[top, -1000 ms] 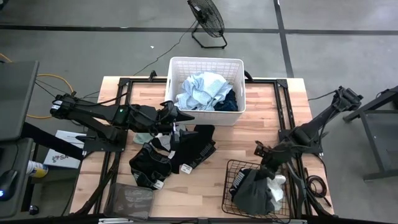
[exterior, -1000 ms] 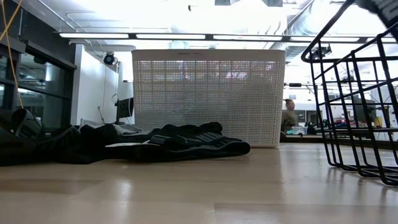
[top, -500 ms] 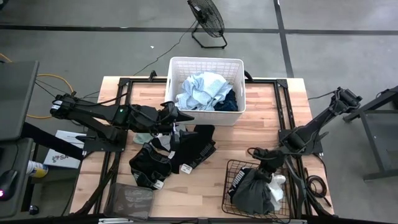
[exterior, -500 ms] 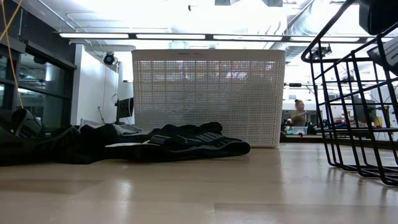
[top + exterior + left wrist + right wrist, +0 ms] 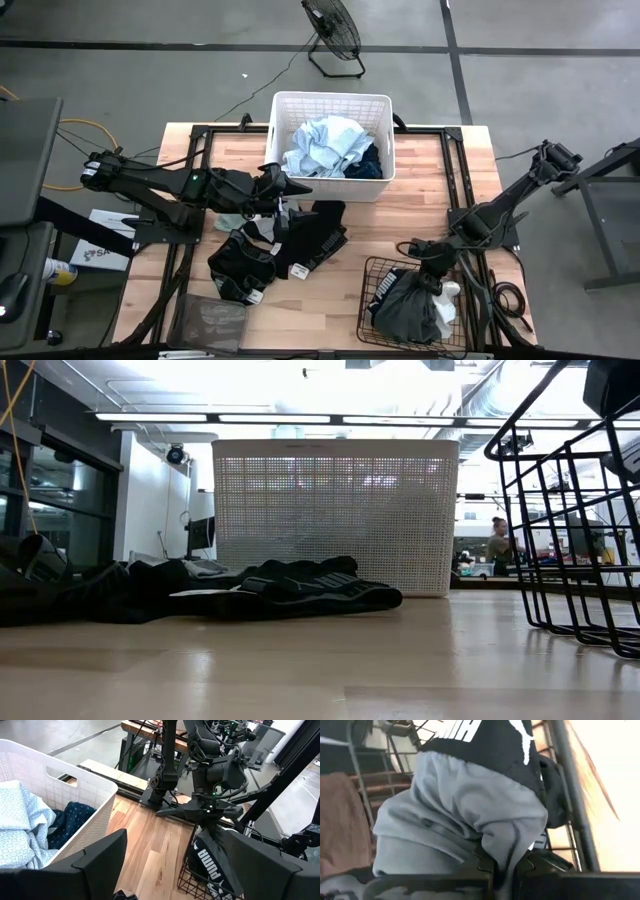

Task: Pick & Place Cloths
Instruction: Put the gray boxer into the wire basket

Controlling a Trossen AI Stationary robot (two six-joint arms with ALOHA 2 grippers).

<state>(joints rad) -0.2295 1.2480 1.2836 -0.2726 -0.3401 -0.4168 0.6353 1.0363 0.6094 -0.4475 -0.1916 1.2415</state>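
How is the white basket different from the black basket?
The white basket is plastic with lots of tiny holes; the black basket is thin wire with big gaps. The white basket sits at the table's far edge and holds light blue cloth; the black basket sits at the near right and holds grey and black cloth, pinched by the right gripper. Both stand upright with cloths inside.

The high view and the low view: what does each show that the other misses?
Only the high view shows both arms, the light blue cloth in the white basket, and the right gripper, jaws shut on a grey-black garment. Only the low view shows a person in the room behind. Both show the black cloths and the wire basket.
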